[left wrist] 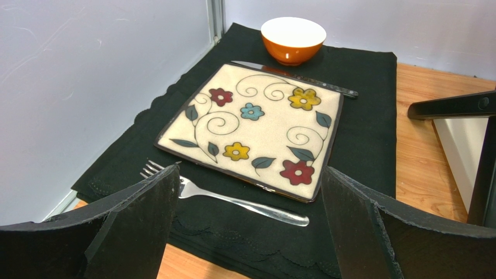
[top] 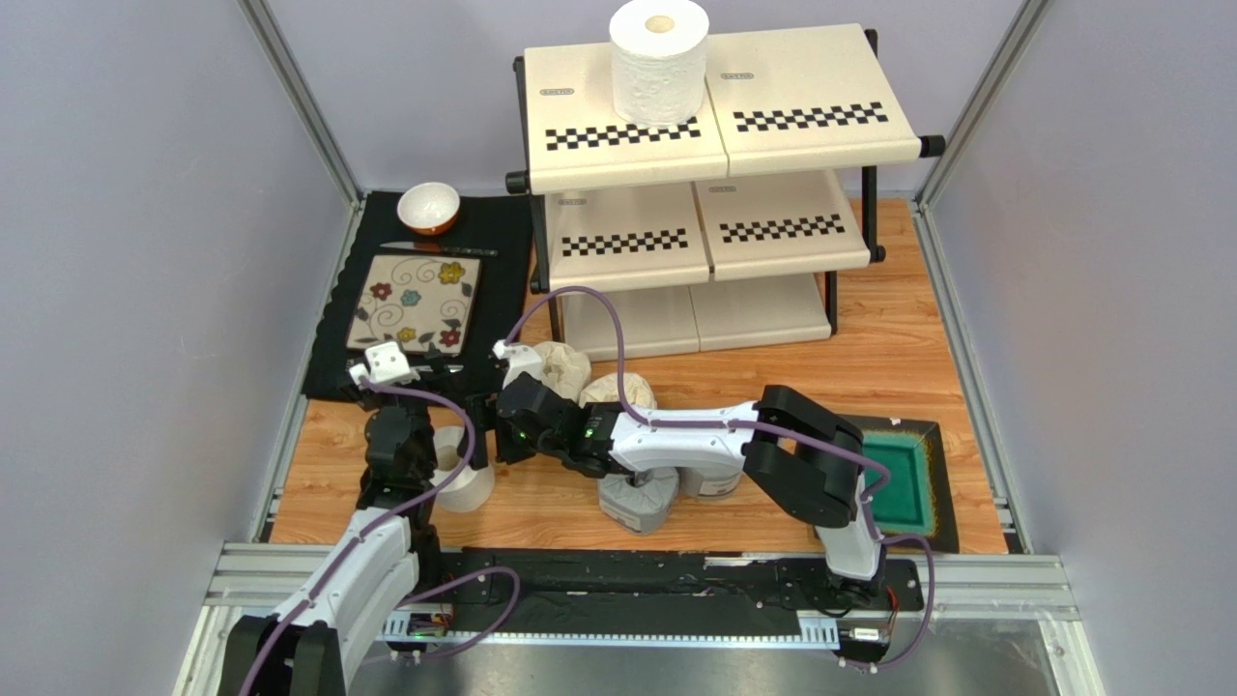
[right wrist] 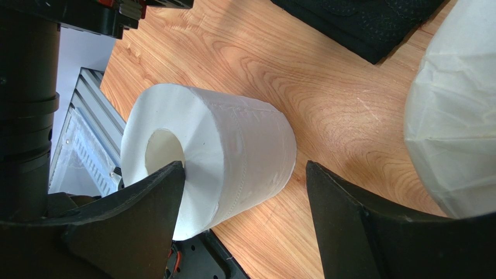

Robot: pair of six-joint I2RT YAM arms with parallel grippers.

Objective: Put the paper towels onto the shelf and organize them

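Observation:
One white paper towel roll stands on the top tier of the shelf. A second white roll sits on the wood floor by the near edge; it also shows in the top view. My right gripper is open around this roll, its left finger over the roll's holed end and the right finger apart from it. Cream-wrapped rolls and grey-wrapped rolls lie near the right arm. My left gripper hangs open and empty over the black mat.
A floral square plate, a fork, a knife and an orange-and-white bowl rest on the black mat. A green tray lies at the right. One cream roll is close beside the right finger.

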